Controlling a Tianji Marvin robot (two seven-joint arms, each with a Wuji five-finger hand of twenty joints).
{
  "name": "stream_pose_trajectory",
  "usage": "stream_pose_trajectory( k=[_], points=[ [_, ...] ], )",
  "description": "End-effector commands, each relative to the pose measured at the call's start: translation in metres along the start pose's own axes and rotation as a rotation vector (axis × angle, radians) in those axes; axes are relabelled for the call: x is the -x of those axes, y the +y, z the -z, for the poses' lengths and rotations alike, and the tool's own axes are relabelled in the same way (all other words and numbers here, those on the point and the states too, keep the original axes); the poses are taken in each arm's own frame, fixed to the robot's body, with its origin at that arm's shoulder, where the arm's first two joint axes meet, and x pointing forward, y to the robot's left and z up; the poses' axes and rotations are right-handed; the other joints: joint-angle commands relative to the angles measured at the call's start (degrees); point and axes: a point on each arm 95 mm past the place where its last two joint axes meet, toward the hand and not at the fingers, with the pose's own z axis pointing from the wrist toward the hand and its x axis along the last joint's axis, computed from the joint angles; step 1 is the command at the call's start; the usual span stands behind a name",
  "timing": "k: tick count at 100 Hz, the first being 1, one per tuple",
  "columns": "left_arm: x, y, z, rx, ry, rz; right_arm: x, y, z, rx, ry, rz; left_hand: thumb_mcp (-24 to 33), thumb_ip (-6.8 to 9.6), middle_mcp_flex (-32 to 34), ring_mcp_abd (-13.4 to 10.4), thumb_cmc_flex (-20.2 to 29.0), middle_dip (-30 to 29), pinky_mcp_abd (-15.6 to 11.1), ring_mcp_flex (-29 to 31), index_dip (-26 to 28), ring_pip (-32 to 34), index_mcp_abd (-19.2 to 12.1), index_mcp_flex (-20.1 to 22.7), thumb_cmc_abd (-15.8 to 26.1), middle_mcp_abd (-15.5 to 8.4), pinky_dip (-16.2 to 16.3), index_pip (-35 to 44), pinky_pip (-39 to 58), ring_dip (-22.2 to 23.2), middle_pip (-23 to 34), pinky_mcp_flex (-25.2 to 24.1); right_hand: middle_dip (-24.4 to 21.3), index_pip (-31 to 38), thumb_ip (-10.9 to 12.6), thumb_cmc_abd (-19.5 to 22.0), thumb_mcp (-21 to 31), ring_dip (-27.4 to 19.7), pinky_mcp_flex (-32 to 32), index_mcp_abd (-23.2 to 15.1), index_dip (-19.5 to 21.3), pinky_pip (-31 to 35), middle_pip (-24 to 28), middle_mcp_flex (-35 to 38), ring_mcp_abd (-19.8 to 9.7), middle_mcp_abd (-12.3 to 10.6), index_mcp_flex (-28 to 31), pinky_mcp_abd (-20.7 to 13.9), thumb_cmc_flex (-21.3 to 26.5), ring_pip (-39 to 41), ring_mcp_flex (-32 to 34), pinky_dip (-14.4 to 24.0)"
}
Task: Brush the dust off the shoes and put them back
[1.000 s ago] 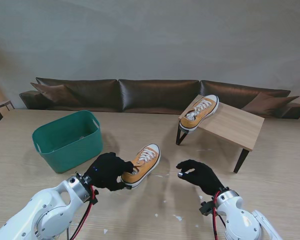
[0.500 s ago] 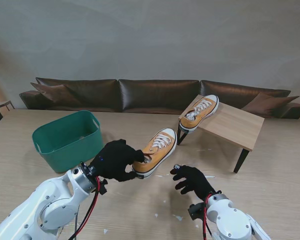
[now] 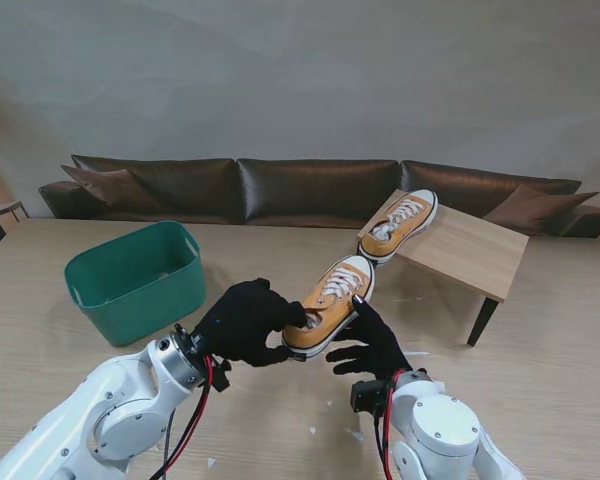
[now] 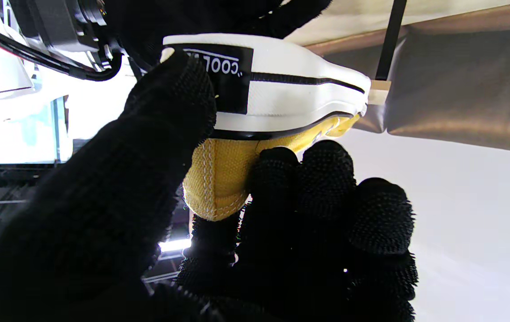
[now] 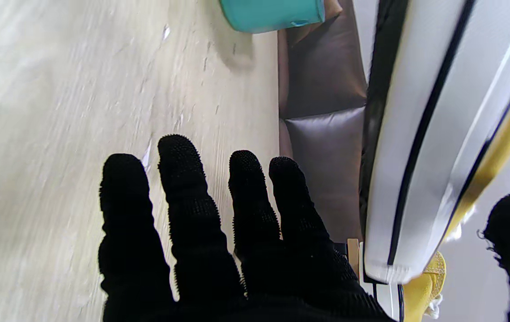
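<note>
The left hand (image 3: 248, 322) grips the yellow shoe (image 3: 334, 303) at its heel, fingers (image 4: 326, 179) wrapped over the canvas and thumb pressed on the white sole, so the shoe rides clear of the tabletop (image 3: 540, 350), toe aimed at the low side table (image 3: 470, 248); the right hand (image 3: 365, 335) is spread and empty, fingers (image 5: 183, 179) straight, just beside the sole; the second shoe (image 3: 400, 224) rests on that side table; to brush well, I judge the heel grip should stay firm and the shoe steady while the free hand sweeps along the upper, away from the laces, strokes light enough not to twist it loose.
</note>
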Motion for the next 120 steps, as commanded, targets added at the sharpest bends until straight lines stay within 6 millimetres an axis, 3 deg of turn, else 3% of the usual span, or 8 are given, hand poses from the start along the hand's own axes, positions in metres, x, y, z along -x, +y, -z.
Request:
stream_pose_trajectory(
  k=[1, 34, 81, 88, 91, 94, 96, 120],
  points=[
    [-0.001, -0.002, -0.006, -0.005, 0.005, 0.006, -0.008, -0.012, 0.000, -0.033, 0.014, -0.013, 5.0, 2.48, 1.7, -1.7, 5.0, 0.9, -3.5, 2.5, 9.7, -1.3, 5.3, 9.1, 3.4, -7.9, 0.1, 35.7, -1.5, 0.5, 0.1, -0.8, -1.2, -0.4, 1.5, -0.5, -0.8, 0.6, -10.2, 0.4, -0.6, -0.9, 0.4, -0.3, 0.7, 0.5, -0.5, 1.6, -1.8, 0.6, 1.8, 1.1],
    [-0.001, 0.008, -0.010, 0.034, 0.019, 0.023, -0.017, -0.024, -0.003, -0.002, -0.035, -0.043, 4.9, 2.54, 1.5, -1.3, 5.4, 1.2, -3.4, 2.0, 10.0, -1.4, 5.6, 9.2, 3.3, -7.6, 0.5, 35.5, -1.7, 0.8, 0.1, -1.8, -1.5, 1.3, 1.6, -3.5, 2.1, 0.9, -8.5, 1.0, -0.4, -0.5, 1.6, 2.4, 1.8, 1.3, 2.5, 2.8, -2.6, 2.5, 5.0, 1.8],
    [0.000, 0.014, -0.012, 0.075, 0.026, 0.019, -0.024, -0.037, -0.008, 0.129, -0.077, -0.077, 4.8, 2.57, 1.4, -1.0, 5.7, 1.5, -3.2, 1.4, 10.2, -1.4, 5.7, 9.3, 3.3, -7.4, 1.0, 35.3, -1.9, 1.2, 0.0, -2.9, 1.9, 10.7, 4.4, -15.1, 0.9, 3.7, -3.6, -6.3, 4.3, 13.5, 4.1, 19.7, -1.5, -1.8, 23.4, -0.1, 29.1, 12.8, 18.1, 0.4],
    [0.000, 0.015, -0.011, 0.075, 0.020, 0.016, -0.024, -0.038, -0.009, 0.148, -0.084, -0.070, 4.8, 2.57, 1.2, -0.8, 5.8, 1.7, -3.0, 1.1, 10.3, -1.3, 5.7, 9.3, 3.2, -7.2, 1.2, 35.3, -1.8, 1.3, 0.0, -3.1, 2.7, 20.7, 4.0, -17.7, -2.0, 4.3, -3.0, -7.9, -7.3, 16.5, 3.4, 22.5, -2.3, -2.6, 22.2, -0.7, 37.3, 14.8, 20.2, -1.1],
    [0.000, 0.015, -0.011, 0.073, 0.018, 0.014, -0.024, -0.038, -0.009, 0.154, -0.084, -0.068, 4.9, 2.61, 1.2, -0.7, 5.8, 1.7, -2.9, 1.0, 10.3, -1.3, 5.7, 9.3, 3.3, -7.2, 1.3, 35.3, -1.8, 1.4, 0.0, -3.3, 2.8, 26.8, 3.7, -22.0, 9.2, 4.5, -2.4, -8.4, -11.3, 17.6, 3.2, 24.0, -2.6, -2.8, 20.6, -1.2, 36.2, 15.5, 21.3, -1.3],
    [0.000, 0.015, -0.011, 0.072, 0.016, 0.012, -0.024, -0.038, -0.009, 0.157, -0.082, -0.068, 4.9, 2.61, 1.0, -0.5, 5.6, 1.9, -2.6, 0.7, 10.4, -1.1, 5.7, 9.3, 3.4, -7.0, 1.4, 35.2, -1.6, 1.5, 0.0, -3.6, 3.1, 30.1, -5.7, -26.2, 31.3, 4.8, -1.9, -8.7, -13.8, 18.9, 2.9, 25.4, -2.9, -2.9, 20.7, -1.5, 30.7, 16.2, 22.1, -1.3],
    [0.000, 0.015, -0.011, 0.071, 0.014, 0.011, -0.024, -0.038, -0.010, 0.160, -0.081, -0.070, 4.9, 2.61, 0.9, -0.4, 5.6, 1.9, -2.6, 0.6, 10.4, -1.1, 5.7, 9.3, 3.4, -7.0, 1.5, 35.2, -1.6, 1.6, 0.0, -3.7, 3.3, 30.8, -7.6, -26.1, 34.8, 5.0, -1.7, -8.6, -13.9, 19.5, 2.9, 26.1, -2.9, -2.6, 21.4, -1.6, 30.1, 16.7, 22.6, -1.3],
    [0.002, 0.015, -0.007, 0.060, -0.029, 0.002, -0.024, -0.038, -0.011, 0.203, -0.058, -0.114, 4.9, 2.04, -3.2, 1.6, 2.8, -1.0, -0.6, -4.1, 11.3, -4.3, 3.4, 5.6, 4.2, -4.1, 1.9, 30.7, -2.9, -0.9, -5.8, -7.0, 8.0, 35.0, -9.6, -27.9, 41.2, 8.1, 2.6, -7.2, -9.4, 24.8, 4.8, 31.8, -3.4, 0.0, 25.7, -1.9, 32.5, 24.7, 27.8, -1.1]
  ],
)
